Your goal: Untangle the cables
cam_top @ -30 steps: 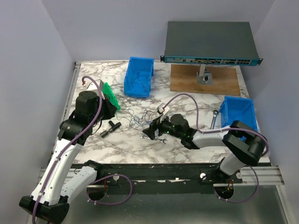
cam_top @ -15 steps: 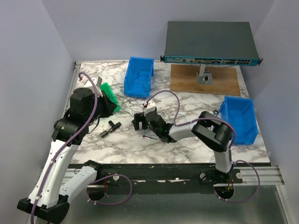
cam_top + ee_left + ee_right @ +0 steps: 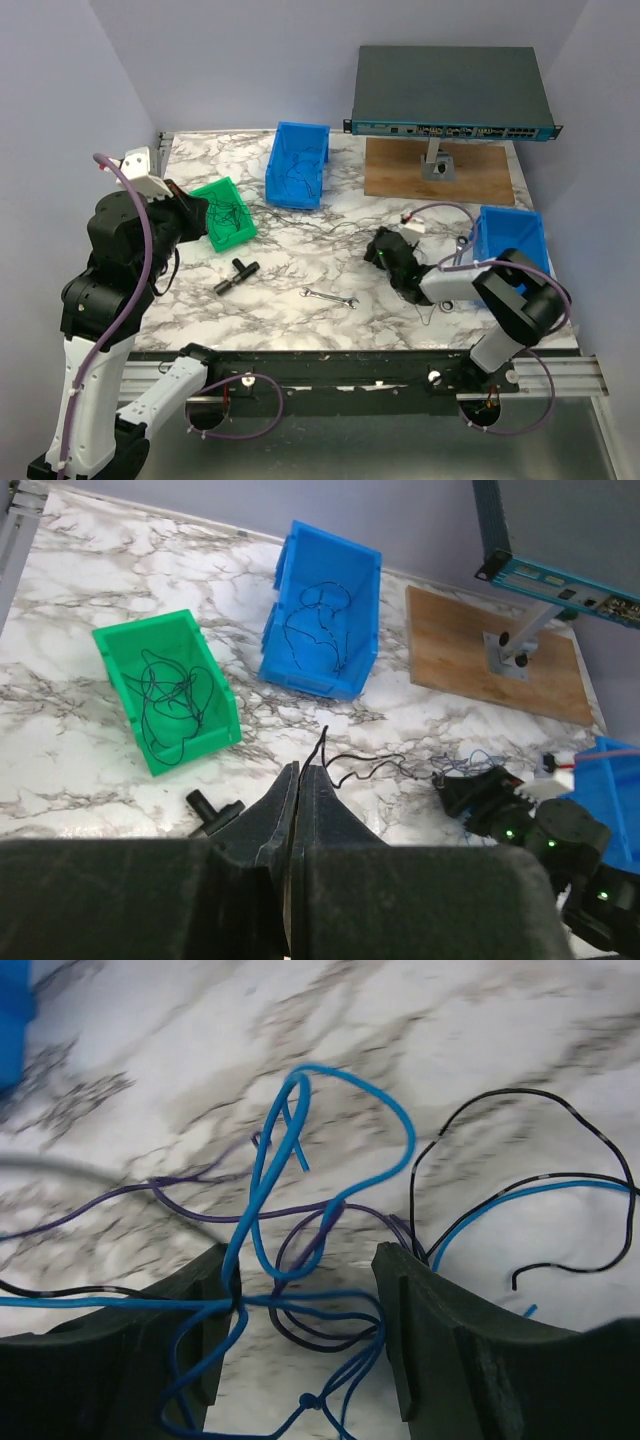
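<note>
The cables [image 3: 335,1185] are a loose tangle of bright blue, dark purple and black wires on the marble under my right gripper [image 3: 305,1280]. It is open, with blue and purple loops between its fingers. In the top view my right gripper [image 3: 385,250] sits low on the table, right of centre. My left gripper [image 3: 302,770] is shut on one black wire [image 3: 362,765], which runs from the fingertips down onto the table towards the tangle. In the top view my left gripper [image 3: 188,213] is raised at the far left, beside the green bin.
A green bin [image 3: 215,195] and a blue bin [image 3: 285,180] each hold loose wires. Another blue bin [image 3: 520,235] stands at the right. A silver wrench [image 3: 330,296] and a black T-piece [image 3: 235,273] lie mid-table. A network switch [image 3: 450,90] stands over a wooden board [image 3: 470,178].
My left arm has lifted and drawn back to the left with the black wire. My right gripper has slid from the table's centre to the right with the tangle.
</note>
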You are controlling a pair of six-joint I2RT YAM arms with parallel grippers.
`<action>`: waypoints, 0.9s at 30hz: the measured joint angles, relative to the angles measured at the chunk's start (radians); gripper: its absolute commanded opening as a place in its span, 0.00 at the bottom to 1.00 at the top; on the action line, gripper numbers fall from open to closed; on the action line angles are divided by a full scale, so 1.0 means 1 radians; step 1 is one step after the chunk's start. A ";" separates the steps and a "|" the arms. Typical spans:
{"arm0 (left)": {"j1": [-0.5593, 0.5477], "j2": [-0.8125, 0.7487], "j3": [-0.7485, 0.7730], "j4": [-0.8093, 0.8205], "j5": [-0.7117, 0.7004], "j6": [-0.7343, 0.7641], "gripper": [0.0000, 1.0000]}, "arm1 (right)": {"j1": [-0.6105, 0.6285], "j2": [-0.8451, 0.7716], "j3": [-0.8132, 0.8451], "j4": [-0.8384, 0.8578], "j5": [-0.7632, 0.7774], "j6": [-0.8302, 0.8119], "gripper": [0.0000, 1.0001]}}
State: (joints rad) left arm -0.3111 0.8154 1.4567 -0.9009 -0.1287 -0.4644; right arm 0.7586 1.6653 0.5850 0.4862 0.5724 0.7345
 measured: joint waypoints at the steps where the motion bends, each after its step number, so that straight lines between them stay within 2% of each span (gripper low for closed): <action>1: 0.003 0.000 0.005 -0.003 -0.017 -0.001 0.00 | -0.033 -0.029 -0.024 -0.015 0.003 0.013 0.63; 7: 0.007 0.020 0.025 -0.026 -0.074 -0.023 0.00 | -0.131 -0.169 -0.092 -0.175 0.016 0.095 0.65; 15: 0.011 0.040 0.072 -0.073 -0.211 -0.077 0.00 | -0.233 -0.241 -0.086 -0.310 0.002 0.173 0.89; 21: 0.031 0.000 0.073 -0.108 -0.389 -0.120 0.00 | -0.313 -0.274 -0.087 -0.351 -0.047 0.180 0.91; 27: 0.042 -0.080 0.048 -0.082 -0.468 -0.134 0.00 | -0.362 -0.291 -0.087 -0.367 -0.109 0.177 0.92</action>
State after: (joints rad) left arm -0.2695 0.7353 1.5043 -0.9825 -0.5972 -0.5983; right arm 0.3969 1.3739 0.4976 0.1192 0.4637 0.9119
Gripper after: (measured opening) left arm 0.012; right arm 0.906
